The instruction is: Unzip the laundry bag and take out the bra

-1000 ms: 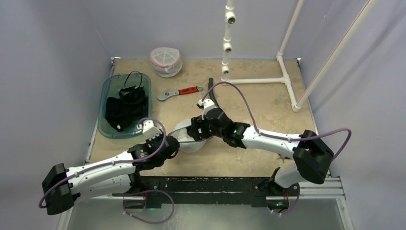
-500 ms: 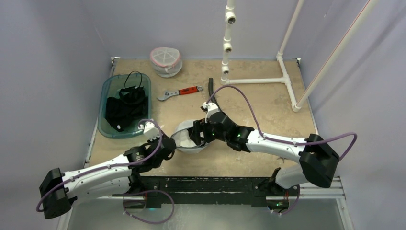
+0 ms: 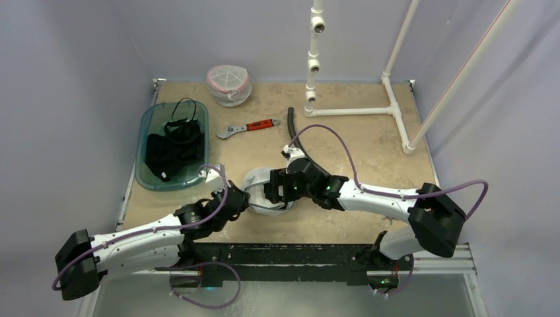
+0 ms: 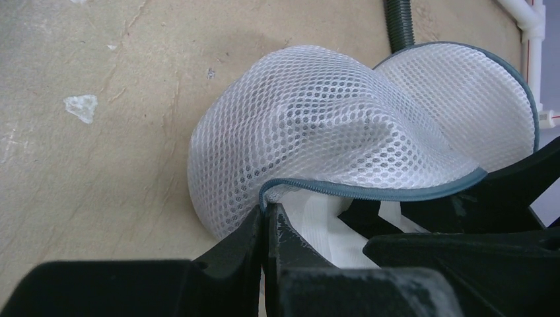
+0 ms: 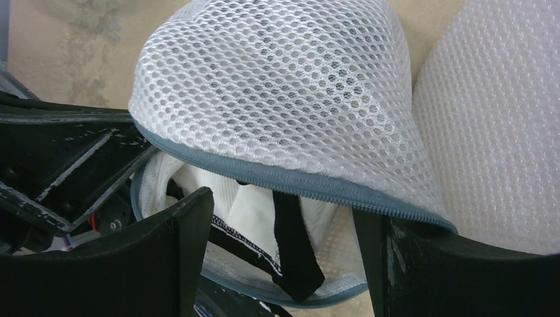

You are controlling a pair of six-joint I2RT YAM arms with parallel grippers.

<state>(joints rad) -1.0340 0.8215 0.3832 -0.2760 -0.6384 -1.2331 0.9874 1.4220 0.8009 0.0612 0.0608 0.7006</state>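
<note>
The laundry bag [image 3: 263, 190] sits near the front of the tabletop [image 3: 370, 152], between the two arms, with its zip open. The left hand [image 4: 267, 218] is pinched tight on the bag's teal zip edge. The right hand [image 5: 280, 224] is spread wide at the mouth, a finger either side of the white, black-strapped bra [image 5: 247, 201] lying inside the bag.

Laundry bag [image 4: 310, 125] lies on table [image 3: 370, 158] between both grippers. Left gripper [image 4: 267, 224] is on the bag's left rim, right gripper [image 5: 280, 211] at its opening, one finger on each side. Bra [image 5: 294, 257] is in the bag, between the right fingers. Hose [image 3: 292, 129] runs behind right gripper, wrench [image 3: 247, 127] behind the bag. Tub [image 3: 142, 132] sits behind-left of left gripper, clothes [image 3: 168, 152] in it. Second bag [image 3: 228, 84] is behind wrench, pipe frame [image 3: 370, 110] behind-right.
</note>
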